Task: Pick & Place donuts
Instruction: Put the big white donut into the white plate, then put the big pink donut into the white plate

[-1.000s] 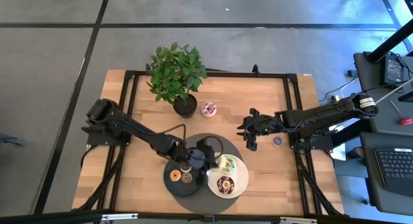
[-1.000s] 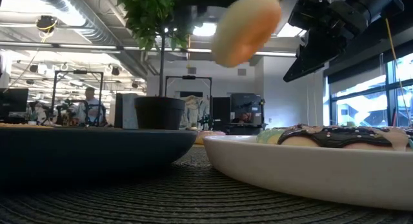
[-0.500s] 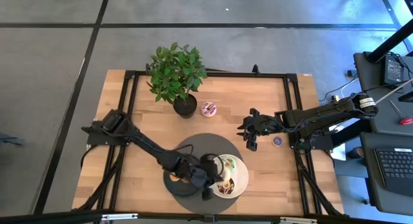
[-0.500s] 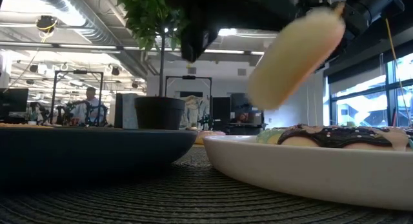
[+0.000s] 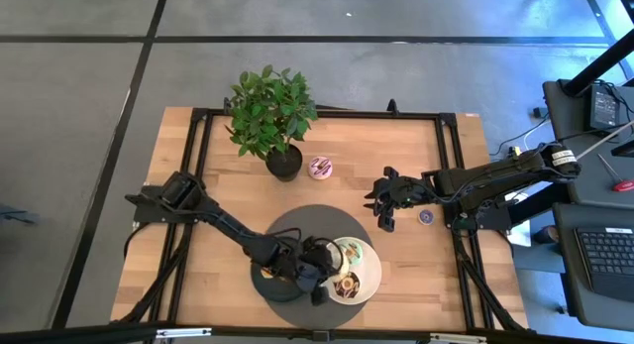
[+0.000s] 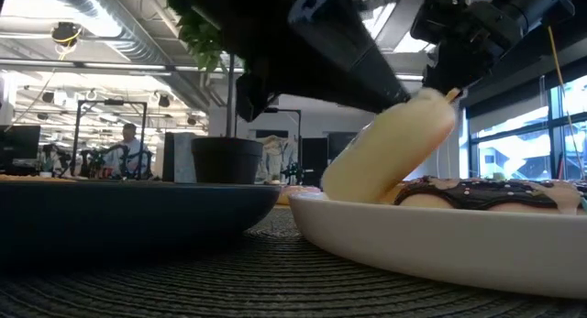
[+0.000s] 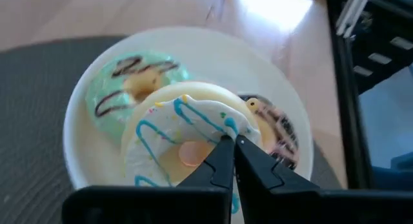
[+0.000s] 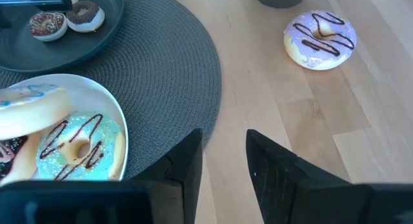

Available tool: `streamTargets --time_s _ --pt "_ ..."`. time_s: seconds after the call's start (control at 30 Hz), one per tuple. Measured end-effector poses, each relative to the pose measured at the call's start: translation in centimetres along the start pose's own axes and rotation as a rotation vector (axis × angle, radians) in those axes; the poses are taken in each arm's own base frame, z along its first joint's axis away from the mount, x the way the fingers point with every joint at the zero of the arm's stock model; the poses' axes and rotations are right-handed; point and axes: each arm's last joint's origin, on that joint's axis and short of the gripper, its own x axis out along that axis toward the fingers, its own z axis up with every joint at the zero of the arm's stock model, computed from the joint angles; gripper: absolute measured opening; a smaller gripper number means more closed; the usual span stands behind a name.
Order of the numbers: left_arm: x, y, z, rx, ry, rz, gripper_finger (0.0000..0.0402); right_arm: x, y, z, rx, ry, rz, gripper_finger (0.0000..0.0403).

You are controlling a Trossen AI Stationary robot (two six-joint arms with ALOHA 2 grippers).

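Note:
My left gripper (image 5: 332,275) is over the white plate (image 5: 371,278) and shut on a white-iced donut with blue drizzle (image 7: 174,130). That donut stands tilted in the low view (image 6: 390,153). A green-iced donut (image 7: 132,88) and a chocolate sprinkled donut (image 7: 279,130) lie on the same plate. Small donuts (image 8: 48,24) sit in the black plate (image 5: 269,282). A pink donut (image 5: 320,167) lies on the wood by the plant pot, and a tiny purple one (image 5: 425,216) lies to the right. My right gripper (image 5: 381,203) hovers open right of the mat. My left gripper pinches the white-iced donut between its two fingers on the ring beside the hole (image 7: 213,130), slanting down from the table's left. The donut is tilted: its lower edge (image 6: 335,185) rests on the white plate, and it leans against the chocolate donut (image 6: 477,191).
A round grey mat (image 5: 297,225) carries both plates. A potted plant (image 5: 272,111) stands at the far side of the table. Bare wood (image 8: 290,108) lies between the mat and my right gripper. A dark frame (image 5: 446,166) borders the tabletop.
My left gripper carried the white-iced donut from above the white plate's left part slightly toward the table's near edge, then down over the white plate. The donut tipped a little flatter, and its lower edge has come to rest on the white plate.

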Motion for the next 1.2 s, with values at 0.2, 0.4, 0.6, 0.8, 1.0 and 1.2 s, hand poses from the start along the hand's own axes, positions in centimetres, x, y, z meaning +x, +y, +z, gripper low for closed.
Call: streamTargets --time_s 0.2,0.4,0.6,0.8,1.0,1.2 --pt "0.0 0.4 -0.4 -0.046 0.043 0.037 0.0005 0.0 0.0 0.0 -0.001 0.0 -0.001 0.0122" --pt "0.0 0.4 -0.4 -0.044 0.044 0.038 0.0009 0.0 0.0 0.0 -0.002 0.0 -0.001 0.0122" --pt "0.0 0.4 -0.4 -0.059 0.048 0.035 0.0026 0.0 0.0 0.0 -0.004 0.0 -0.001 0.0122" --pt "0.0 0.6 -0.3 -0.086 0.066 0.025 0.007 0.0 0.0 0.0 -0.004 0.0 -0.001 0.0122" --pt "-0.4 1.2 0.7 -0.089 0.096 0.008 0.011 0.0 0.0 0.0 -0.009 -0.001 -0.001 0.0122" --pt "-3.1 1.9 2.9 0.01 0.052 0.106 0.0123 0.0 0.0 0.5 -0.142 -0.051 0.001 0.0122"
